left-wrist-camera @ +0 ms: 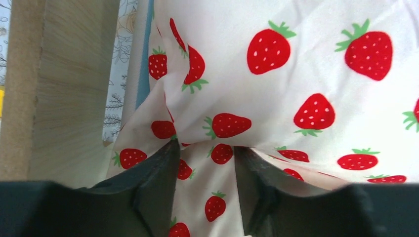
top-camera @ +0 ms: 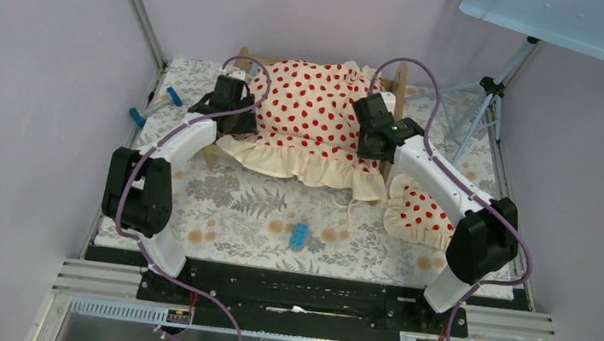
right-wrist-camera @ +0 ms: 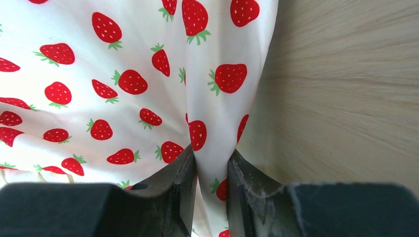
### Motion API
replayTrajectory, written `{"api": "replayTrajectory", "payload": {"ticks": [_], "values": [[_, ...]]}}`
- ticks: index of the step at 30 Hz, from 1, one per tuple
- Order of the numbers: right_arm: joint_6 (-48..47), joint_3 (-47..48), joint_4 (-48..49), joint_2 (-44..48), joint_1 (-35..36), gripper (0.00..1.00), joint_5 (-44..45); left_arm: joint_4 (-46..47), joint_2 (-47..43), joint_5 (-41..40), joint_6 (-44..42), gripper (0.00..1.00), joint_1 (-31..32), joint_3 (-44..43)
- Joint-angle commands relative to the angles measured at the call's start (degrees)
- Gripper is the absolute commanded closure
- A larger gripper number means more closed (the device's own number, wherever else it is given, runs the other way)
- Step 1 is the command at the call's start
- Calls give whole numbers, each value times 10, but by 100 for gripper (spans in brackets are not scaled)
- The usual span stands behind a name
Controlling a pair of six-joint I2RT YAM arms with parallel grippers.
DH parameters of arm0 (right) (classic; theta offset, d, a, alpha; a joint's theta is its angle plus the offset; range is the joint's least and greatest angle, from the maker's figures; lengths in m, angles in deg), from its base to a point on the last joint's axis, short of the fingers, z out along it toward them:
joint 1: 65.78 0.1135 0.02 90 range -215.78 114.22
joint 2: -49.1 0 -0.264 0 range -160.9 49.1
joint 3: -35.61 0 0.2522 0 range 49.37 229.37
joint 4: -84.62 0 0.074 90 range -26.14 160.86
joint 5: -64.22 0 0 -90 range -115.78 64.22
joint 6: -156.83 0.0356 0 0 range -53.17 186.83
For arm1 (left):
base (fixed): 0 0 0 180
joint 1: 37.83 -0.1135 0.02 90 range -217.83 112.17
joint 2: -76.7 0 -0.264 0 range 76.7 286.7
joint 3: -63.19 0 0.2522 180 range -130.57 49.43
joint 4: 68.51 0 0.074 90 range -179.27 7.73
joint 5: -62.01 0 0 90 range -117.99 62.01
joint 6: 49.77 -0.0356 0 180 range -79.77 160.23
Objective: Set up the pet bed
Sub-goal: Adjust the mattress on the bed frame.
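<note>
The pet bed (top-camera: 401, 80) stands at the table's far middle, draped by the strawberry-print blanket (top-camera: 315, 103). My right gripper (right-wrist-camera: 210, 155) pinches a fold to keep the cloth spread. My left gripper (left-wrist-camera: 205, 148) straddles cloth with its jaws half apart; I cannot tell whether it grips.

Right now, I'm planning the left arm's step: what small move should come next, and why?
Probably close the left claw on the blanket fold between its fingers. The right claw pinches the blanket beside a board of the pet bed, while the left fingers stand apart with cloth loose between them, so pulling now would likely tug one side only.
</note>
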Motion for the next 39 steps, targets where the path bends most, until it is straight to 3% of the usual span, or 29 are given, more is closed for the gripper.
{"api": "replayTrajectory", "payload": {"ticks": [1, 4, 7, 18, 28, 39], "values": [[-10, -8, 14, 18, -3, 67, -7, 34, 6, 11, 1, 60, -1, 12], [-11, -11, 14, 20, -3, 67, -3, 34, 3, 11, -1, 87, -1, 15], [-12, -11, 14, 22, -3, 67, -2, 29, -6, 2, 0, 100, -1, 10], [-16, -13, 17, 38, -3, 67, 8, -21, -128, -10, 13, 100, -1, -7], [-17, -11, 18, 45, -3, 67, 13, -36, -252, -7, 40, 100, -1, 60], [-17, -12, 19, 38, -4, 68, 27, -40, -319, 8, 72, 100, 0, 143]]}}
